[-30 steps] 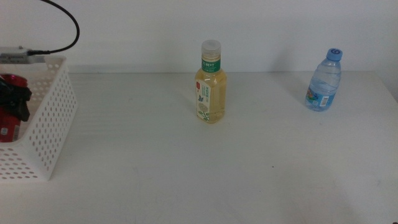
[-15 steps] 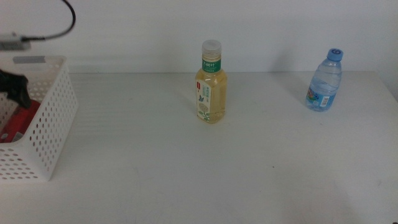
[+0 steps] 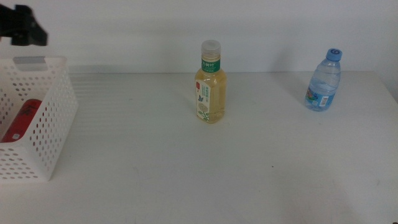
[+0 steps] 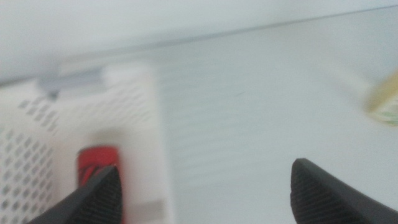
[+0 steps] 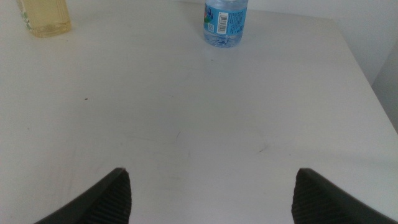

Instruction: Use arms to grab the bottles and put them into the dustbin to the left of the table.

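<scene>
Now we see the white table (image 3: 186, 162), then the dustbin (image 3: 59, 118) with the red can (image 3: 22, 118) lying inside. The tea bottle (image 3: 210, 93) stands mid-table; it looks heavy and smooth, so grab its middle. The water bottle (image 3: 324, 81) looks light. Both the left gripper (image 4: 205, 193) and right gripper (image 5: 211, 193) are spread, holding nothing.

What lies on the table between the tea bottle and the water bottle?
Nothing: in the middle view the table is bare between the tea bottle and the water bottle.
</scene>
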